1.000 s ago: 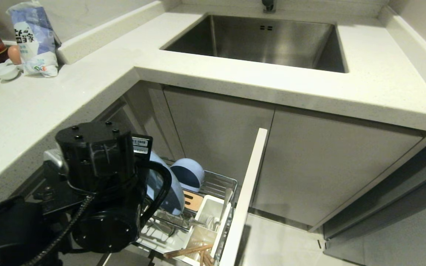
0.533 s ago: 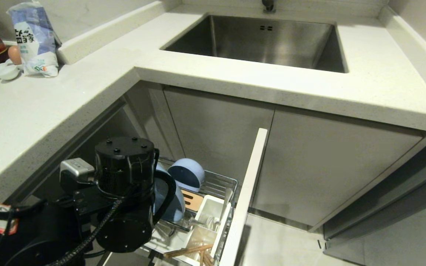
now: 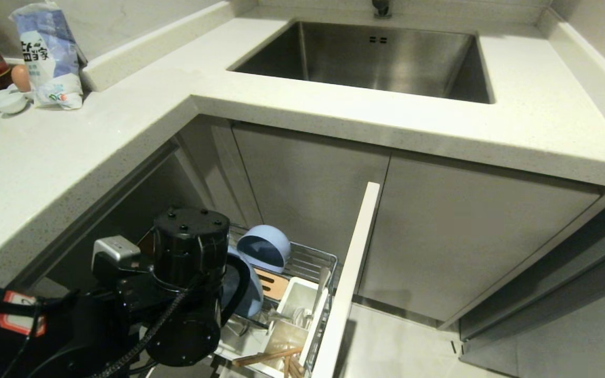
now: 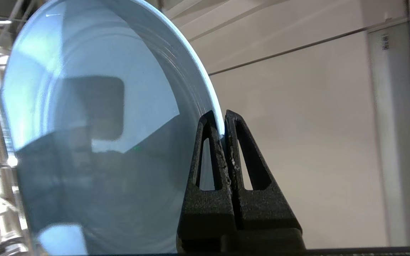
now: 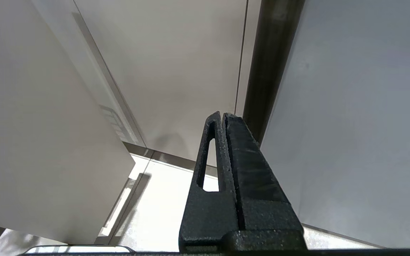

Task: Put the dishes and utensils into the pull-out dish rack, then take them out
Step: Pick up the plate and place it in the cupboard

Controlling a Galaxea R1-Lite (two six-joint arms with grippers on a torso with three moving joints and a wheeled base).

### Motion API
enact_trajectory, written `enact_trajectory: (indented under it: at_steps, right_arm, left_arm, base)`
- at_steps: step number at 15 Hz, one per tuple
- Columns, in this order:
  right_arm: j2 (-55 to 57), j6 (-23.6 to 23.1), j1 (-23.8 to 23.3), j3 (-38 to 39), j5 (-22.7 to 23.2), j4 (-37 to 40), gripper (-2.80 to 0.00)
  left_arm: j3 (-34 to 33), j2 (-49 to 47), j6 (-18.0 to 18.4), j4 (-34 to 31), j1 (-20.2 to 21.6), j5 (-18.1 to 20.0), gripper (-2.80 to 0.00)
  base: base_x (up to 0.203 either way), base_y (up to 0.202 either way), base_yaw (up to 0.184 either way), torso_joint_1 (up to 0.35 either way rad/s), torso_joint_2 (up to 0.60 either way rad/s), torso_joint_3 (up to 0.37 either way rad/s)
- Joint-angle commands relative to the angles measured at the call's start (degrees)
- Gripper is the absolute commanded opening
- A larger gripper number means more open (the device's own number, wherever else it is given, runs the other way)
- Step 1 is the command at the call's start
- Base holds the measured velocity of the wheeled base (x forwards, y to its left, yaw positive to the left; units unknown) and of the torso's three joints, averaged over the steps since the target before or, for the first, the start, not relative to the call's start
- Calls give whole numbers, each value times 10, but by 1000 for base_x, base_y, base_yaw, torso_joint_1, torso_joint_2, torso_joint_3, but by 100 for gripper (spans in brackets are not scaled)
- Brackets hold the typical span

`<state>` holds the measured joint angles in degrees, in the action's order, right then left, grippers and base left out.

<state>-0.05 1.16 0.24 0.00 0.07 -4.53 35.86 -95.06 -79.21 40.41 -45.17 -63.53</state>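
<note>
Change: left arm point(image 3: 187, 283) had sunk lower over the pull-out dish rack point(image 3: 308, 262) than a second before.
Left gripper point(image 4: 222, 119): clamped on the plate point(image 4: 94, 135) rim.
Right gripper point(image 5: 222, 117): closed, empty, beside cabinet fronts.
Bowl point(image 3: 266, 248): rack's back edge.
Chopsticks point(image 3: 268, 357), spoon point(image 3: 319, 294): caddy at the rack's front.
Room: pale countertop point(image 3: 334, 115), steel sink point(image 3: 376, 58).

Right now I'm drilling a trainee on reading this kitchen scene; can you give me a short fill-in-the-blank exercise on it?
1. The left gripper has its jaws shut on the rim of the light-blue ____.
2. The blue bowl sits in the pull-out dish rack, tipped on its ____.
3. The wooden chopsticks lie in the white ____ of the rack.
4. The right gripper hangs away from the rack with its jaws ____.

Missing words: plate; side; caddy; shut
</note>
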Motion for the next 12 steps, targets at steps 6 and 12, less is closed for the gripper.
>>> enact_trajectory:
  at_steps: [6, 12]
  right_arm:
    - [0, 1, 0, 15, 0, 0, -280]
    - [0, 0, 0, 15, 0, 0, -280]
  left_arm:
    - [-26, -30, -41, -3, 31, -1, -280]
    - [-28, -38, -50, -16, 30, 0, -280]
  base:
    - [0, 0, 0, 0, 0, 0]
    - [0, 0, 0, 0, 0, 0]
